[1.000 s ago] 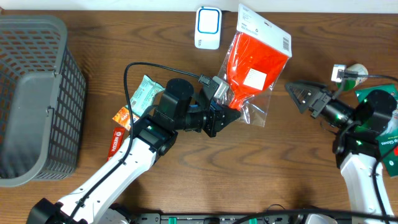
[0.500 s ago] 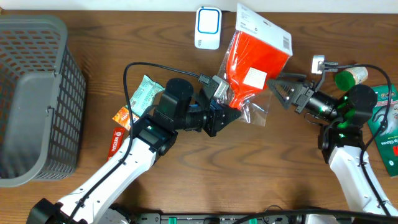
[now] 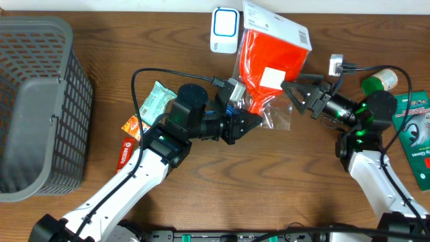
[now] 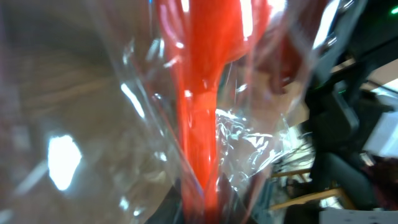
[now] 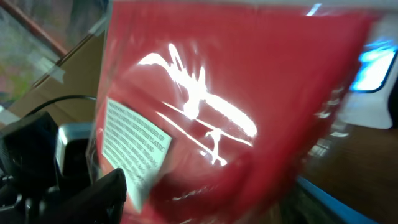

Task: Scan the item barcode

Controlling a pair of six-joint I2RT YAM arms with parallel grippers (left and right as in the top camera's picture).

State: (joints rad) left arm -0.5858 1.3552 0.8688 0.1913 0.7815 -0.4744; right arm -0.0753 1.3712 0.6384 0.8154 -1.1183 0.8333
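The left gripper (image 3: 250,121) is pinched tight on the lower, narrow end of the bag (image 3: 265,54), near the table's middle. In the left wrist view the red shape inside the clear plastic (image 4: 199,124) runs straight down between the fingers.

The right gripper (image 3: 290,96) has its jaws spread, with the tips at the bag's right edge, just beside a white label (image 3: 272,76). Whether they touch the plastic I cannot tell. In the right wrist view the bag (image 5: 249,93) fills the frame, blurred, with the label (image 5: 134,146) at lower left.

The bag leans from the left gripper toward the far side. Its white card (image 3: 275,23) is at the far end, with a barcode on its right edge. The scanner (image 3: 224,29) sits just left of that card, at the far edge of the table (image 3: 269,181).

A grey basket (image 3: 74,101) stands at far left. Snack packets (image 3: 156,99) lie beside the left arm. A green bottle (image 3: 381,78) and a green pack (image 3: 416,128) lie at the right.
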